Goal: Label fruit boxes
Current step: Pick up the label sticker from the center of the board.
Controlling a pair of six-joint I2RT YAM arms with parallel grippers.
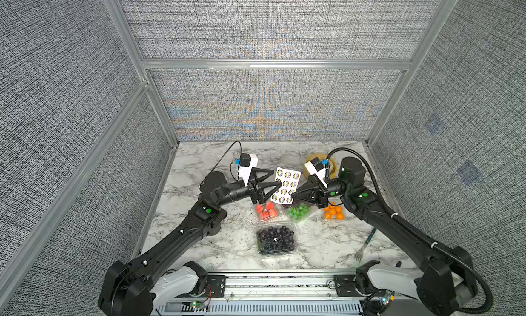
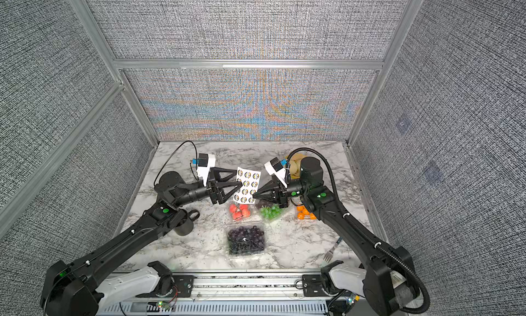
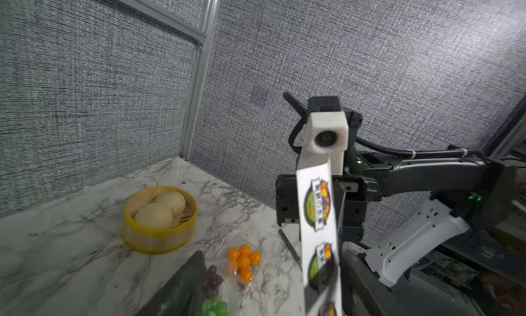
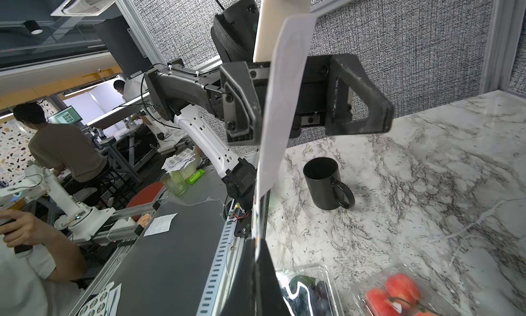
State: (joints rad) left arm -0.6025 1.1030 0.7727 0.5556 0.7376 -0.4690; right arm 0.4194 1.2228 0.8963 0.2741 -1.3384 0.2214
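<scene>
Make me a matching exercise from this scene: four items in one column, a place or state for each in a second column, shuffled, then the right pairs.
Items
1. sticker sheet
2. dark-purple grape box
3. steamer basket
4. fork

Places or states
A. lying near the table's right edge
B. held up off the table by the right gripper
C. at the far right of the table, holding pale buns
D. nearest the robot's base, with a small white mark on its lid

Pairs: 1-B, 2-D, 3-C, 4-A
</scene>
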